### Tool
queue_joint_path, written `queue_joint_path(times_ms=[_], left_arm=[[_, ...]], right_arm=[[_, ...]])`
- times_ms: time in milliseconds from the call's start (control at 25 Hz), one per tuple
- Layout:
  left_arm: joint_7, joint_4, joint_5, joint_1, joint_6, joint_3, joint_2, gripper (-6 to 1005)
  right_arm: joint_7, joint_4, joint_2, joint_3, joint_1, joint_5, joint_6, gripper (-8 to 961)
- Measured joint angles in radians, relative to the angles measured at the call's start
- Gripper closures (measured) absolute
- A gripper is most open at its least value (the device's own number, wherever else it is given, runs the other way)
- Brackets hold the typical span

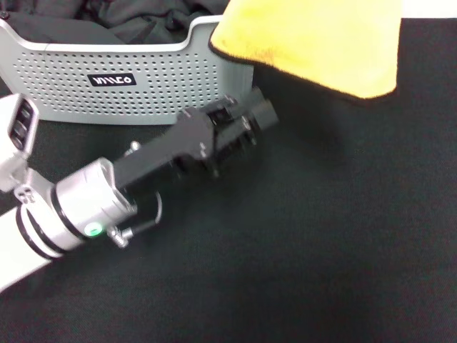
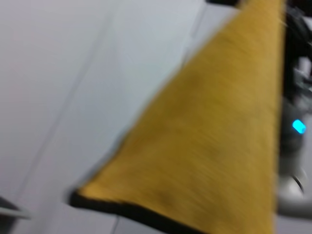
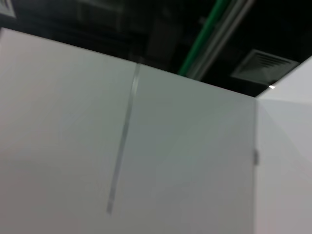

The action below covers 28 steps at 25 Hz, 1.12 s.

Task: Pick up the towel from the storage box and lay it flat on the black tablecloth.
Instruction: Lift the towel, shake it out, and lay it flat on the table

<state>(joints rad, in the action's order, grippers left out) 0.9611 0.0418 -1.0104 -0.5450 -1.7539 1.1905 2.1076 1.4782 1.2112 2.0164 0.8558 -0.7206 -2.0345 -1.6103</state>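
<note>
Black tablecloth (image 1: 307,250) covers the whole work surface, with the grey storage box (image 1: 143,86) at the far left holding dark clothing (image 1: 136,21). Hanging above the cloth's far right, just beside the box rim, the yellow towel (image 1: 314,43) droops soft and light, best held at its corners. Below it reaches the left gripper (image 1: 260,114); whether its fingers are parted I cannot tell. Probably the unseen right gripper holds the towel.
</note>
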Motion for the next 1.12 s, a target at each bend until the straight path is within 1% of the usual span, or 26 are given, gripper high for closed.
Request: queue_joint_path(times_ms=[120,280,440,680,960,1120], left_arm=[[0.101,0.017,0.025,-0.008,0.014,0.005,-0.003,672],[0.226,0.057,-0.013,-0.033,0.017,0.011,-0.007,633],[0.247,0.080,-0.031,-0.037,-0.015,0.013,-0.003,613],[0.272,0.080,-0.029,-0.023,-0.082,0.013,-0.008,613],[0.290,0.081,-0.025,-0.014,-0.099,0.007,-0.006,612],[0.297,0.080,-0.012,-0.008,-0.101,-0.005,-0.007,616]], right_arm=[[0.001,-0.036,0.001,0.001,0.007,-0.051,-0.059,912],[0.004,-0.109,-0.002,0.002,0.006,-0.103,-0.110,910],[0.015,-0.133,-0.003,0.007,0.013,-0.103,-0.126,908],[0.040,-0.135,-0.005,0.019,0.049,-0.099,-0.128,906],[0.048,-0.149,-0.006,0.023,0.061,-0.082,-0.129,902],[0.048,-0.159,-0.004,0.024,0.095,-0.059,-0.130,901]])
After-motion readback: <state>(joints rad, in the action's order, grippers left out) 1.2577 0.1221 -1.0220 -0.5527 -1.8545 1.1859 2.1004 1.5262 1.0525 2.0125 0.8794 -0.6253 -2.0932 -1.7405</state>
